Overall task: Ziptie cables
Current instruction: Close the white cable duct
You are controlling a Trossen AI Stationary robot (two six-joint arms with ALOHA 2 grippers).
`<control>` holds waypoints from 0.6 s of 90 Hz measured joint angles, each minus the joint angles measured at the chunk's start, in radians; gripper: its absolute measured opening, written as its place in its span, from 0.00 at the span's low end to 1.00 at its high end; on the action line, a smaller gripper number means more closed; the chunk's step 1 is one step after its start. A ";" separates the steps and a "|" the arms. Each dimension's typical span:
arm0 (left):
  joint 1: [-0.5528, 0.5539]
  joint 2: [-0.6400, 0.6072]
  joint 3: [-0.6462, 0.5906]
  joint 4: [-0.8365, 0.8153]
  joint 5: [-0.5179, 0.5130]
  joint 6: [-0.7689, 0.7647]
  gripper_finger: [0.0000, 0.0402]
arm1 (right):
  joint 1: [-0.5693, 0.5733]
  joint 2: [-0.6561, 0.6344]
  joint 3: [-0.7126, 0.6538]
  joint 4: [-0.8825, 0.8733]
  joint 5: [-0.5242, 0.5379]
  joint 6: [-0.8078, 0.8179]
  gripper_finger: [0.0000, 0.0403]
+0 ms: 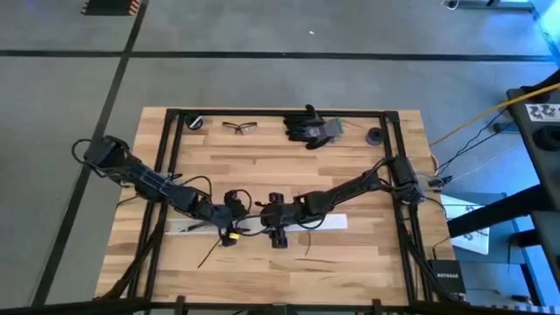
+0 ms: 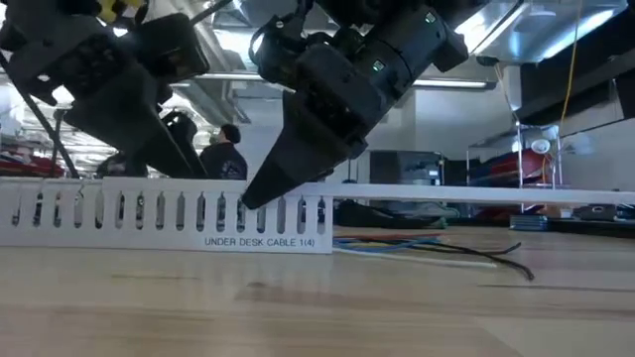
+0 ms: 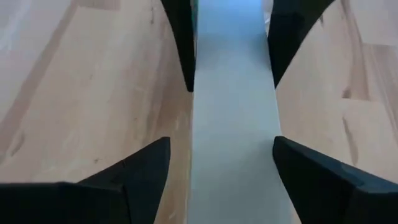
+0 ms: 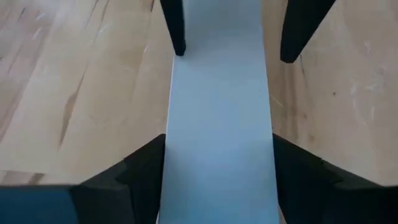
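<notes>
A long white slotted channel strip (image 1: 184, 226) (image 2: 169, 213) lies across the middle of the table. My left gripper (image 1: 229, 233) (image 3: 221, 140) and my right gripper (image 1: 278, 233) (image 4: 219, 135) face each other over it. Both are open and point down, with one finger on either side of the strip. Each wrist view shows the other arm's fingertips farther along the strip. The cables (image 2: 437, 246), several thin coloured and dark wires, lie flat on the wood beside the channel's end. Thin dark strands (image 1: 308, 247) show near the front of the table. No gripper touches the cables. My left gripper stands astride the white channel (image 3: 233, 124) from above; wood shows between one finger (image 3: 149, 162) and the strip's edge, and I cannot tell whether the other finger touches. My right gripper's fingers (image 4: 146, 162) stand right at the channel's two long edges (image 4: 217, 93); I cannot tell whether they touch.
Safety glasses (image 1: 241, 128) and black gloves (image 1: 311, 128) lie at the table's far edge, with small dark items (image 1: 376, 135) near the far corners. A black frame (image 1: 175, 166) borders the work area. A person (image 2: 224, 151) stands in the room beyond the table.
</notes>
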 joint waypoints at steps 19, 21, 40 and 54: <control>-0.005 -0.048 -0.014 0.025 0.003 0.029 0.67 | 0.000 0.000 -0.001 0.016 0.000 0.002 0.58; -0.005 -0.056 -0.015 0.022 0.003 0.029 0.67 | 0.000 0.000 -0.001 0.021 0.000 0.003 0.59; 0.002 -0.074 -0.016 0.013 0.005 0.043 0.67 | 0.000 0.016 0.035 -0.052 -0.020 -0.021 0.64; 0.021 -0.074 -0.016 0.015 0.009 0.053 0.67 | 0.000 -0.012 0.118 -0.198 -0.017 -0.062 0.67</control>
